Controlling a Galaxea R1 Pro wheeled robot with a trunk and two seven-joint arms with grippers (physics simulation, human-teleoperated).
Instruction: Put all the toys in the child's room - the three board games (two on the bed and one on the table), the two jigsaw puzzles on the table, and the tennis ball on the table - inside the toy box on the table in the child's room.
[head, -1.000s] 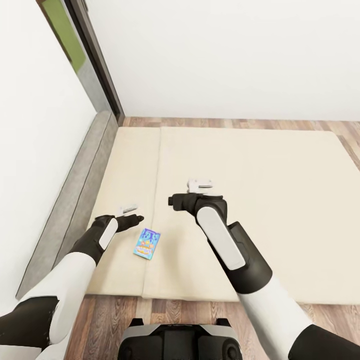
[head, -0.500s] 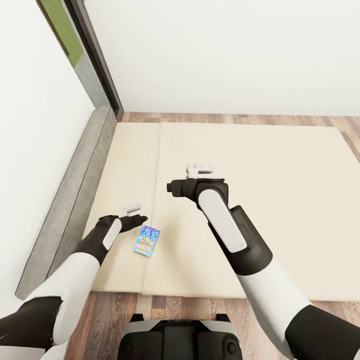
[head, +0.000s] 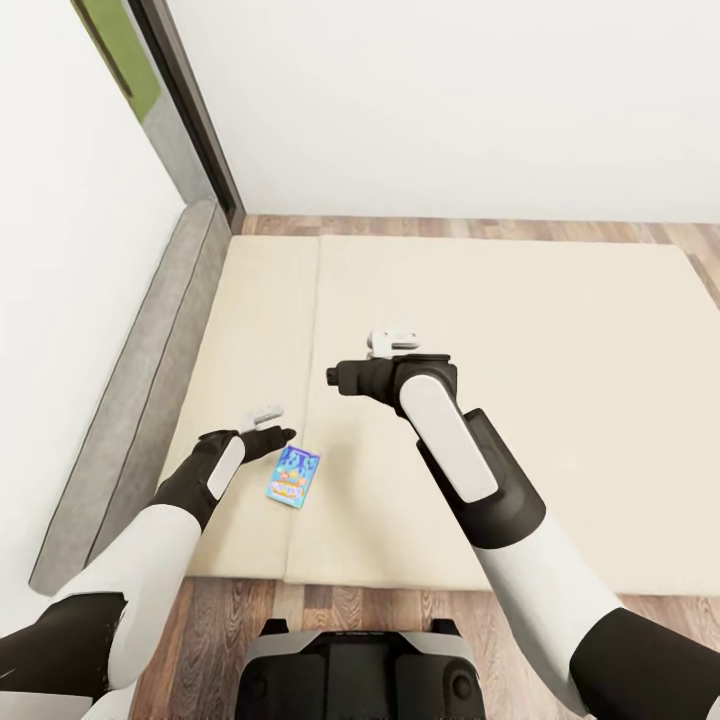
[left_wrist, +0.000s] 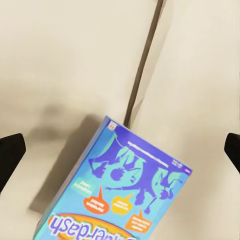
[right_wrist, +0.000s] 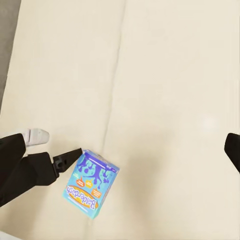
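small blue board game (head: 293, 477) lying flat on the bed (head: 560, 400), just beside the left end effector (head: 268, 425)

the box is a small rectangle — bright blue, printed with dark blue cartoon shapes, orange speech bubbles and a curved title band; in the left wrist view (left_wrist: 120, 187) it sits right at the mattress's lengthwise seam (left_wrist: 142, 62), and the right wrist view (right_wrist: 91, 183) shows the same. the bed is plain cream-beige and bare around it. the left end effector hovers just beside the box's far-left corner, its dark fingers (left_wrist: 10, 155) spread wide, gripping nothing. the right end effector (head: 392, 341) hangs well apart over the middle of the mattress, fingers (right_wrist: 232, 150) spread too. a grey padded headboard (head: 140, 370) runs along the bed's left edge against the white wall (head: 70, 270); wood-plank floor (head: 330, 610) borders the near and far edges.
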